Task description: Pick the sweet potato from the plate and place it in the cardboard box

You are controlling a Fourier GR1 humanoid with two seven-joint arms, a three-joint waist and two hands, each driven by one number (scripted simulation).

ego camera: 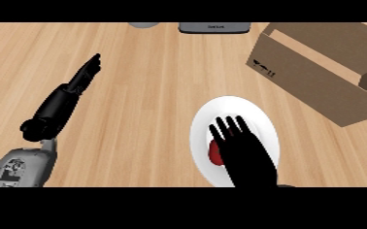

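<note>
While the right hand (243, 153) is hovering over the white plate (267, 121), its fingers are lying straight and slightly spread, holding nothing. The hand is coming in from the near edge of the worktop (158, 87) and is covering most of the plate's middle. This position is judged to be a staging pose for a grasp from above, since the sweet potato (213, 154) is lying directly beneath the palm.

The sweet potato is showing only as a reddish patch at the left side of the hand, on the plate near the worktop's near edge. Whether the palm is touching it cannot be told. Nothing else is showing on the plate, though the hand is hiding much of it.

The cardboard box (308, 80) is standing at the right edge of the worktop, toward the far corner, apart from the plate. Its top is facing upward and open; its contents are not showing. The pick is judged not yet done, and the transfer will be calling for a move away and to the right.

The left hand (84, 77) is resting with fingers straight near the left edge, well apart from the plate. A grey object (213, 27) is sitting at the far edge
</note>
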